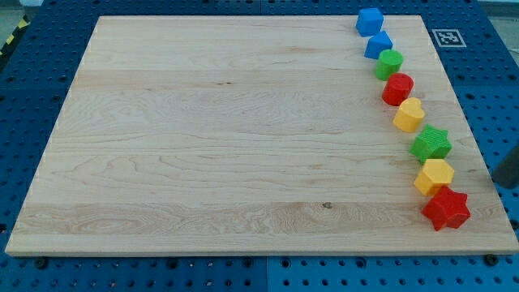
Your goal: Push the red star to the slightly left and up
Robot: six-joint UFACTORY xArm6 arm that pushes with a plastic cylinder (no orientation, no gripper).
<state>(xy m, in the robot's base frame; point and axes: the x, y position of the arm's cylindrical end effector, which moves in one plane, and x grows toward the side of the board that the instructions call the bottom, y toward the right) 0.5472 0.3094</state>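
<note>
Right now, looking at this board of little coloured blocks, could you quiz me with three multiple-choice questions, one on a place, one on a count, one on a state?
1. Where is the red star?
A. the view's top left
B. the view's bottom right
C. the board's middle

2. How many blocks are on the board?
A. six
B. eight
C. ten

3. What touches the red star?
A. the yellow block above it
B. my tip
C. nothing

Answers:
1 B, it ends the curved row near the bottom right corner.
2 B, two blue, two green, two red, two yellow.
3 A, the yellow block seems to press against its upper edge, while my tip stands apart to the view's right.
</note>
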